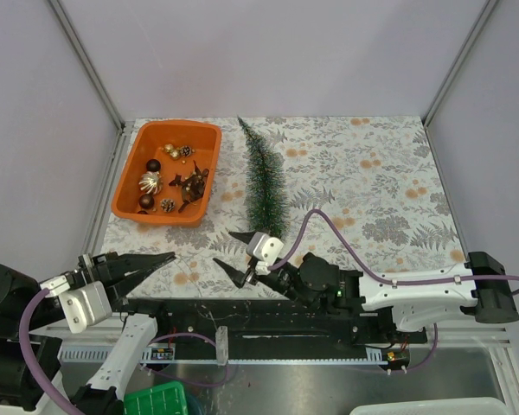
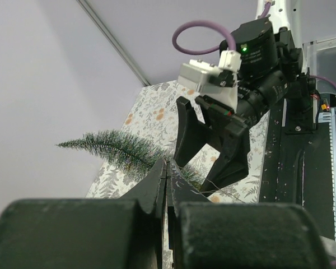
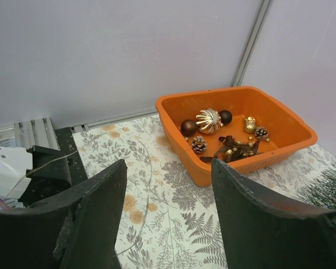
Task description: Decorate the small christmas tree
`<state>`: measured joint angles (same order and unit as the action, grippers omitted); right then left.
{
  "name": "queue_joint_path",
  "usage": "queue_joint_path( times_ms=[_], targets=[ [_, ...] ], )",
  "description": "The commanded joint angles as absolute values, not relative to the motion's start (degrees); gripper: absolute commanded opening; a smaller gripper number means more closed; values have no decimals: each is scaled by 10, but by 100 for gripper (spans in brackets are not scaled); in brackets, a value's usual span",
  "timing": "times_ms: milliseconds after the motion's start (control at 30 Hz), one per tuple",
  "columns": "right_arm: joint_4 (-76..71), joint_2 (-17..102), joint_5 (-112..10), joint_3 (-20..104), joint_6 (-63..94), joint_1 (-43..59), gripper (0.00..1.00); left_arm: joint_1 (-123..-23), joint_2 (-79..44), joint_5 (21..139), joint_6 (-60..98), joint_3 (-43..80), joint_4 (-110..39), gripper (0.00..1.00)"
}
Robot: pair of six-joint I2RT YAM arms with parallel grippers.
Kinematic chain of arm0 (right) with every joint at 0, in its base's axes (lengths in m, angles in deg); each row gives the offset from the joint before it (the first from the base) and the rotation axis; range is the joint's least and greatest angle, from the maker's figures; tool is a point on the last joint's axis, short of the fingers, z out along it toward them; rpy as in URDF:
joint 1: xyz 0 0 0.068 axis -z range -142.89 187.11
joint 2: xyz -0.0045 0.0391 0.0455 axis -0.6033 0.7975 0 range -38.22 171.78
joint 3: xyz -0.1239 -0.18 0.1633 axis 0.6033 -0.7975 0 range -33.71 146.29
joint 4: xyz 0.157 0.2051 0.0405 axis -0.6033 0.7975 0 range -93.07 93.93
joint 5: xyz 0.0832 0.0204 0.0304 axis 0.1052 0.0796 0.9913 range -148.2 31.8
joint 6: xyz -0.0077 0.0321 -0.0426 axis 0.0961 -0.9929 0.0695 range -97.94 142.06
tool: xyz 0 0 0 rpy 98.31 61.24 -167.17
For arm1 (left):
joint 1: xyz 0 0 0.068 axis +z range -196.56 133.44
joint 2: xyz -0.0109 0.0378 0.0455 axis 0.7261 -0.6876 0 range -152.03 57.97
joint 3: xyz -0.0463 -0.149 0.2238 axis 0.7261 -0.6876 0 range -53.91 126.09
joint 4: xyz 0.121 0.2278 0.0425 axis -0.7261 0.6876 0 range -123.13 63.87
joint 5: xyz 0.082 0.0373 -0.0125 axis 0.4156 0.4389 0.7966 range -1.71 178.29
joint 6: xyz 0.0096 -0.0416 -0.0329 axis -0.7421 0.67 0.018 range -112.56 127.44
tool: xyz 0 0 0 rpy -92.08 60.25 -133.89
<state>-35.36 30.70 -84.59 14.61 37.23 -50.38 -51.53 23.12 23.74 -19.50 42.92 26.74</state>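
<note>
The small christmas tree (image 1: 265,180) stands on the floral tablecloth, tip up, base near my right gripper. It also shows in the left wrist view (image 2: 116,148) and at the right edge of the right wrist view (image 3: 331,186). My right gripper (image 1: 234,255) is open and empty just left of the tree's base, and its jaws (image 3: 168,166) point at the orange tray (image 3: 182,147). My left gripper (image 1: 166,257) is shut and empty, high near the front edge, in front of the tray; its fingertips (image 2: 168,163) meet.
The orange tray (image 1: 125,180) at the back left holds a gold ribbed ball (image 1: 150,182), brown balls (image 1: 153,165), pine cones (image 1: 167,205) and a brown bow (image 1: 190,184). A black rail (image 1: 268,316) runs along the near edge. A green basket (image 1: 156,402) sits below it.
</note>
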Motion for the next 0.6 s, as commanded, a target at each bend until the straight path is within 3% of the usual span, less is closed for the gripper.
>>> queue_joint_path(
  times_ms=[0, 133, 200, 467, 567],
  targets=[
    [-356, 315, -808, 180, 366, -485, 69, -514, 221, 213, -189, 450, 248, 0],
    [-344, 326, -788, 188, 355, -482, 68, -514, 221, 211, -188, 452, 248, 0],
    [-341, 334, -788, 191, 355, -480, 61, -514, 222, 209, -181, 450, 239, 0],
    [-356, 355, -803, 241, 415, -475, 1, -514, 237, 216, -178, 429, 229, 0],
    [-308, 375, -802, 317, 431, -465, 0, -514, 253, 226, -199, 403, 229, 0]
  ],
)
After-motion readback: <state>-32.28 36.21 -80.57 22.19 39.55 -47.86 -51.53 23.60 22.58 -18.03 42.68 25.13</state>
